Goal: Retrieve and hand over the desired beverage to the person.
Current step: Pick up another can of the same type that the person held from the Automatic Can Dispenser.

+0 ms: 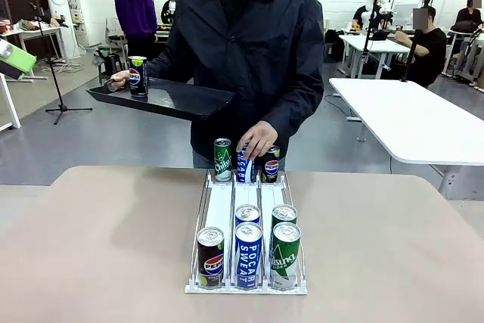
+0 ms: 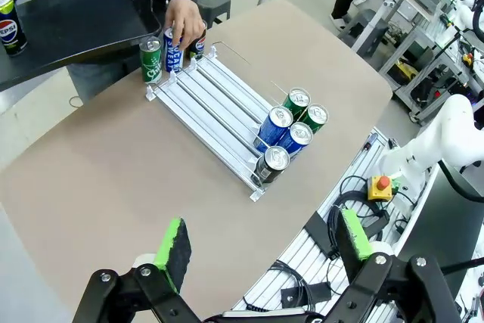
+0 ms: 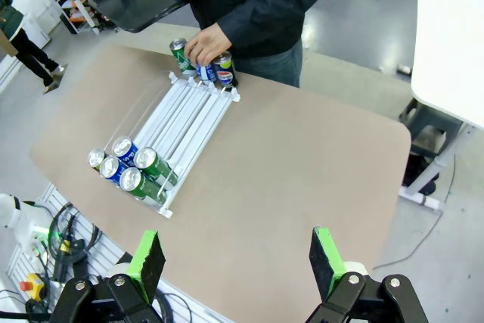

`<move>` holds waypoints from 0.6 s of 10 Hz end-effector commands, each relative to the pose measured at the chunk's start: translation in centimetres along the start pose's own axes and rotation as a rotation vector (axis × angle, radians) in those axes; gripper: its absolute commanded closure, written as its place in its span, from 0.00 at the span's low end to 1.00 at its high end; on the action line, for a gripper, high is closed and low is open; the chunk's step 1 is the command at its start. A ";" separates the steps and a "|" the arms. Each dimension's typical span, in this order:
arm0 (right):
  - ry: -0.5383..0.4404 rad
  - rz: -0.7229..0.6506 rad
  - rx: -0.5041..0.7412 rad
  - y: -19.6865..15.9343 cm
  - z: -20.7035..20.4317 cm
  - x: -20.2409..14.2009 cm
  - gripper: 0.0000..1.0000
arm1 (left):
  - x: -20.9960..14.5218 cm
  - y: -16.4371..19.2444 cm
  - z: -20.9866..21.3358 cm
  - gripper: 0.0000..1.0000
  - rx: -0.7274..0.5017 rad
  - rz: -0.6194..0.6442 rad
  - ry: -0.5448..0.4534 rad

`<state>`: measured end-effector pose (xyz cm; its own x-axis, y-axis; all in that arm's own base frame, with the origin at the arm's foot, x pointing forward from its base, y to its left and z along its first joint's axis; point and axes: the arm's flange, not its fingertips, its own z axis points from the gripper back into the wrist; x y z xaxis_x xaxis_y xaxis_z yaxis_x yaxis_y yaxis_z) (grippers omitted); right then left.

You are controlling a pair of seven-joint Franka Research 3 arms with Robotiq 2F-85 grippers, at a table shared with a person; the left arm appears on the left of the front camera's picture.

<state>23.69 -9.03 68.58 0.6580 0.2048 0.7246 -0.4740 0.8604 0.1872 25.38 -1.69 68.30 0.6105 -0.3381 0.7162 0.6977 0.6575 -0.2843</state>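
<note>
A white three-lane rack (image 1: pixel 227 206) lies in the middle of the tan table (image 1: pixel 98 247). At its near end stand a Pepsi can (image 1: pixel 210 256), a blue Pocari Sweat can (image 1: pixel 248 255) and a green can (image 1: pixel 285 255), with a blue can (image 1: pixel 247 215) and a green can (image 1: pixel 284 215) behind. At the far end, the person (image 1: pixel 249 43) rests a hand (image 1: pixel 257 140) on a blue can (image 1: pixel 244 168), between a green can (image 1: pixel 222 160) and a Pepsi can (image 1: pixel 270 164). The other hand holds a black tray (image 1: pixel 174 100) carrying a Pepsi can (image 1: pixel 138 76). My left gripper (image 2: pixel 265 240) and right gripper (image 3: pixel 237 261) hang open and empty, high above the table's near side.
A white table (image 1: pixel 408 119) stands at the back right, and a tripod (image 1: pixel 57 73) at the back left. Other people are farther off in the room. A red stop button (image 2: pixel 382 183) and cables sit below the table's near edge.
</note>
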 end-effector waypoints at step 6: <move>-0.003 0.012 0.025 0.0 -0.1 0.1 0.00 | 0.0 0.0 -0.1 0.00 -0.001 -0.003 -0.007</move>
<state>23.69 -9.03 68.58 0.6580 0.2049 0.7246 -0.4740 0.8604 0.1872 25.38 -1.69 68.30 0.6105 -0.3381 0.7162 0.6977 0.6575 -0.2844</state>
